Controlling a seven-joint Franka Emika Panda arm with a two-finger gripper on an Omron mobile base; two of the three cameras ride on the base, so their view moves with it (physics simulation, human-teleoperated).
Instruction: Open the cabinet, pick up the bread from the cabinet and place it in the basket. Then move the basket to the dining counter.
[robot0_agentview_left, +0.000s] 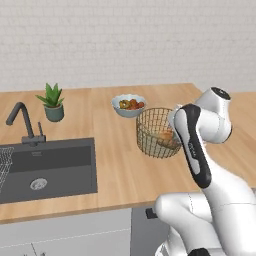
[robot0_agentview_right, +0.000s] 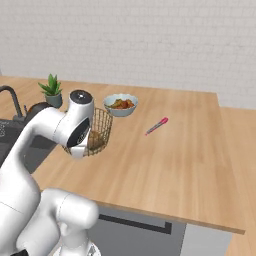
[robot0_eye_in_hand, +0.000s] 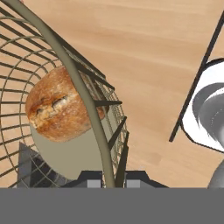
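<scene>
Fingertips (robot0_eye_in_hand: 89, 181) of the gripper (robot0_eye_in_hand: 113, 183) clamp the wire basket (robot0_agentview_left: 156, 131) rim between them, basket held above the dining counter (robot0_agentview_left: 120, 170) near the fruit bowl (robot0_agentview_left: 128, 105), bread (robot0_eye_in_hand: 59, 105) lying inside on its beige base.

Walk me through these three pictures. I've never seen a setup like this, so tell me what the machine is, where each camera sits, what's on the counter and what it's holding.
The machine is a white robot arm in a simulated kitchen. Two cameras ride behind it, one to its left and one to its right; the third sits on its hand, looking along the tool. On the dining counter sit a sink with a black faucet, a potted plant, a bowl of fruit and a pink pen; the wire basket with the bread inside is held above it. In the hand view the tool's two tips stand either side of the basket's rim, apparently gripping it.
</scene>
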